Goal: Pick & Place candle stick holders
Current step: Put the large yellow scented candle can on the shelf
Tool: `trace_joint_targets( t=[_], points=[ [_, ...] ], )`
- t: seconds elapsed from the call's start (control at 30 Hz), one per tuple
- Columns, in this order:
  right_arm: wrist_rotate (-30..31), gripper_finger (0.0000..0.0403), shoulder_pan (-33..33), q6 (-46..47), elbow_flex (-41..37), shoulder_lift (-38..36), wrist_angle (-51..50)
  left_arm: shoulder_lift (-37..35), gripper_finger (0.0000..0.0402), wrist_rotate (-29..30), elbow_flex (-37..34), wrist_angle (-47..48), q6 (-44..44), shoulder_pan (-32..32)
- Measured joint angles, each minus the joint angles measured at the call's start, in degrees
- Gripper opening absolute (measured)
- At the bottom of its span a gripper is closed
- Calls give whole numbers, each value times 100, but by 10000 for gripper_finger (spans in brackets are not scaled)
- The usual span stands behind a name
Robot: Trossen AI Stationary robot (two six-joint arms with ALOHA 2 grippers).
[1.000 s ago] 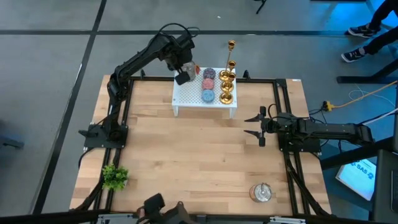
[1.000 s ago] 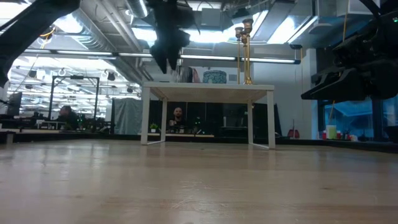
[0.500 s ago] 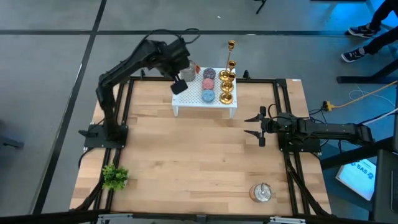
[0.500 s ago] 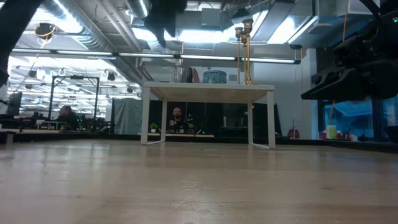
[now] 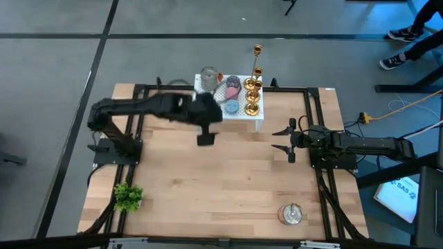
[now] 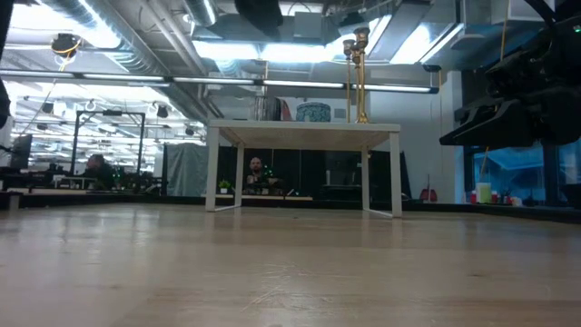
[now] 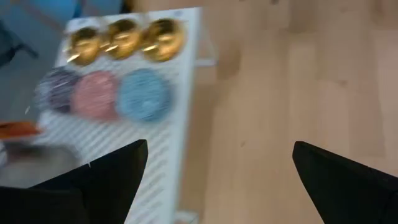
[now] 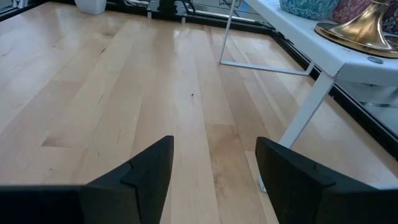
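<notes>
Judging the candle stick holders (image 5: 252, 97) on the white stand (image 5: 257, 118): rigid, slick, top-heavy brass; we would grip a stem. Left claw (image 5: 205, 138) and right claw (image 5: 282, 139) both open, empty.

My wooden table (image 5: 228, 180) carries a small white stand (image 5: 257, 122) near its far edge, standing on thin white legs. On the stand's perforated top sit three gold candle stick holders (image 5: 252, 97) in a row along the side nearer my right arm, the tall stems showing above the top in the low view. Beside them lie three round patterned tins, purple, pink and blue. A glass jar (image 5: 209, 75) stands at the stand's far corner. Directly on the table lie a small green plant (image 5: 128, 196) at the near left and a second glass jar (image 5: 291, 214) at the near right.
</notes>
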State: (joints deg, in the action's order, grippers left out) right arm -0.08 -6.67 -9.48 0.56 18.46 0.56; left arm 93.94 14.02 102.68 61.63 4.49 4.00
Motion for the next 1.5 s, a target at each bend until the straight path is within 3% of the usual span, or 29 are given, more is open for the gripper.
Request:
trace_joint_targets(
  t=[0.23, 0.47, 0.53, 0.67, 0.97, 1.1, 1.37, 1.5],
  points=[
    [0, 232, 0, 0, 0, 0, -1, -734, 400, -29, -2647, -3048, 28, -675],
    [11, 232, 0, -159, 0, 0, 36, -891, 400, -419, -4411, -6111, -79, -777],
    [153, 232, -2, -145, 0, 0, 256, -891, 400, -460, -4727, -6634, -85, -777],
    [-156, 232, 2, 1020, 2, 0, 787, -891, 400, -359, -5097, -7197, -79, -719],
    [-266, 232, 1, 1747, 13, -2, 2236, -850, 400, -260, -5161, -7878, 72, -318],
    [-1090, 232, 9, 1505, 595, 71, 871, -849, 400, -258, -5161, -7904, 9, -198],
    [-1308, 232, 69, 1548, 2932, 1308, -3160, -849, 400, -256, -5161, -7902, -166, -121],
    [-1756, 232, 372, 1640, 3413, 1920, -3723, -849, 400, -258, -5161, -7790, -225, -121]
  ],
)
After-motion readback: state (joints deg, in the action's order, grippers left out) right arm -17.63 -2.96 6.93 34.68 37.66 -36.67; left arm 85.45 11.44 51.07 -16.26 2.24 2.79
